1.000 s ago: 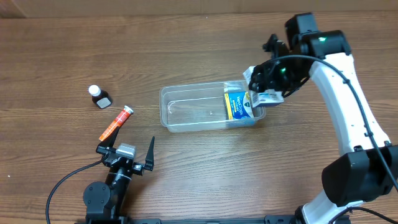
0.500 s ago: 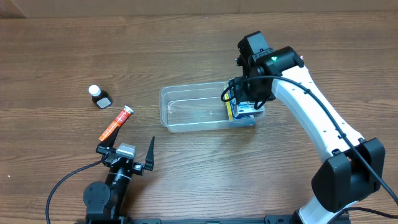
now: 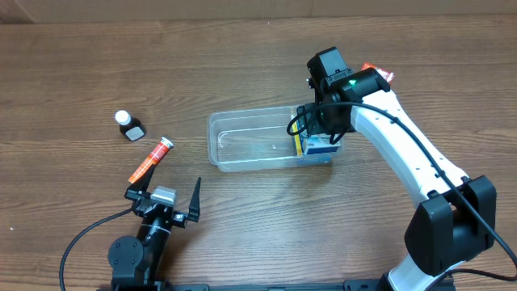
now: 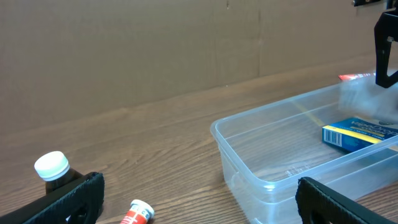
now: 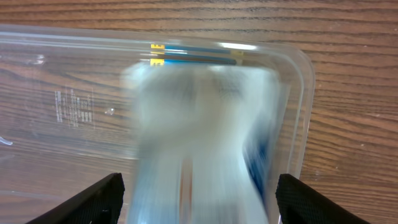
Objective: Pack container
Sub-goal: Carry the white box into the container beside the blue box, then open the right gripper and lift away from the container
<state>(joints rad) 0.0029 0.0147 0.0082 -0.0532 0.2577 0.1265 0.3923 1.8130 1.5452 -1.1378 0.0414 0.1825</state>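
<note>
Now right hand (image 5: 198,186) spread over container (image 3: 215,144), blue box (image 4: 357,134) inside; left hand (image 3: 166,187) spread near tube (image 3: 151,160).

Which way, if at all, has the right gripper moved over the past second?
Yes. Overhead, the right gripper has shifted left, from beyond the right end of the container to above it.

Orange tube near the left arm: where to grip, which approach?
Grip the orange tube mid-body, straight down from above, closing across its narrow width. It lies flat and diagonal on the table, white cap toward the container, with bare wood along both long sides.
</note>
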